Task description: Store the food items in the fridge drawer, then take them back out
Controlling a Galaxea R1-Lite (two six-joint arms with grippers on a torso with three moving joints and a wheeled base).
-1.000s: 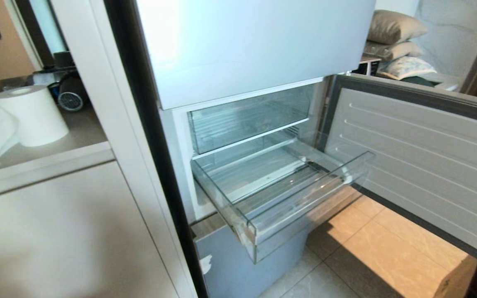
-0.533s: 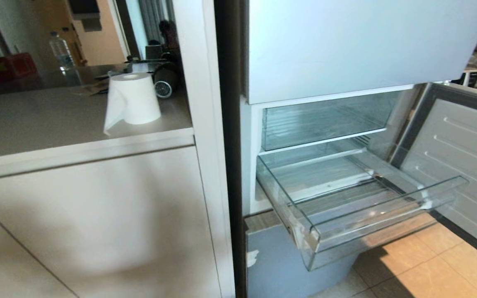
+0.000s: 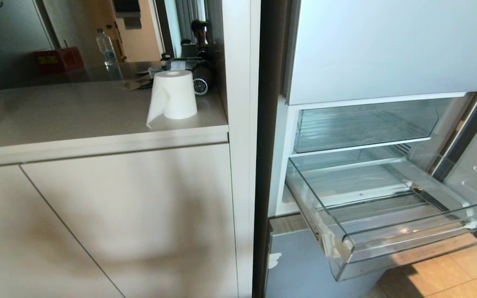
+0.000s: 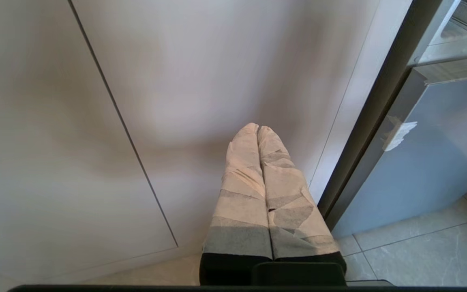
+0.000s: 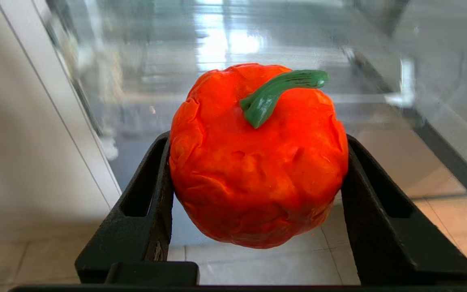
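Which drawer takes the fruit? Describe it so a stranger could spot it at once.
Find the open fridge compartment right of the pale cabinet. The fridge drawer is the lower clear tray, pulled out over the tiled floor. Unlike the deeper clear bin still pushed in above it, it is wide, shallow and ribbed, with a thick transparent front lip.

Home kitchen: open fridge (image 3: 371, 49), countertop (image 3: 77, 111), paper-towel roll (image 3: 174, 95).

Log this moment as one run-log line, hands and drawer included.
right hand: gripping orange fruit | left hand: shut, empty, facing cabinet | fridge drawer: pulled out, empty
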